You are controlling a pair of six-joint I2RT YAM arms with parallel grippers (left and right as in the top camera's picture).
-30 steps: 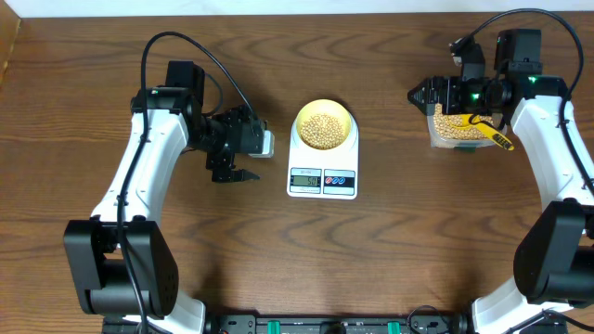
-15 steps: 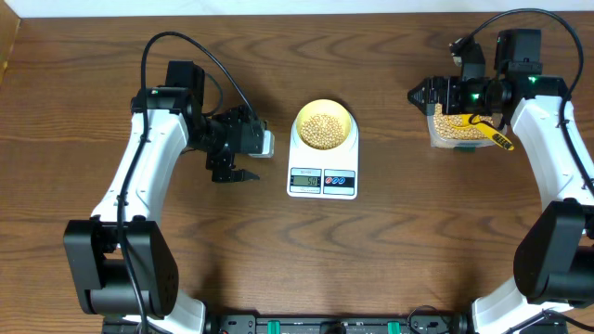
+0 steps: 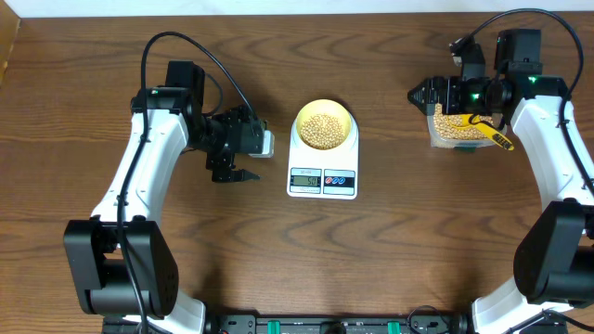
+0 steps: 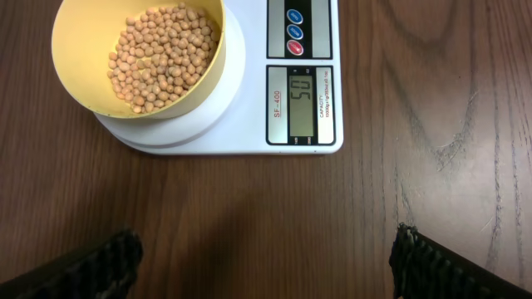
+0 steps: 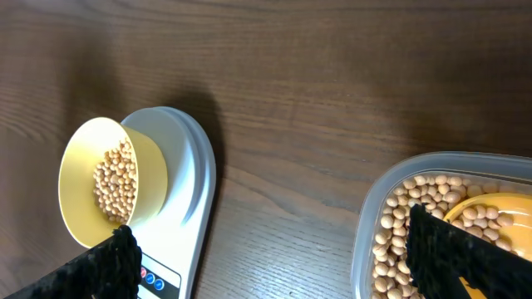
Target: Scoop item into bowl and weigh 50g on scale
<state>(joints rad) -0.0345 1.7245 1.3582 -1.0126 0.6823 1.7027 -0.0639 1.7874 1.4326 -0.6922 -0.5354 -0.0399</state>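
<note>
The pale yellow bowl (image 3: 324, 111) stands on the white scale (image 3: 322, 190) at the table's middle and holds tan beans (image 3: 323, 128). In the left wrist view the bowl (image 4: 79, 58) with beans (image 4: 162, 54) sits on the scale (image 4: 249, 108), whose display (image 4: 301, 91) reads 50. My left gripper (image 3: 234, 175) (image 4: 266, 274) is open and empty, left of the scale. My right gripper (image 3: 419, 94) (image 5: 274, 266) is open and empty, above the left edge of the clear container (image 3: 459, 130). The right wrist view shows the bowl (image 5: 79, 166) and scale (image 5: 195, 183) too.
The clear plastic container (image 5: 370, 224) at the right holds more beans (image 5: 416, 199) and a yellow scoop (image 5: 499, 208), whose handle (image 3: 494, 137) sticks out over its right rim. Bare wooden table surrounds the scale.
</note>
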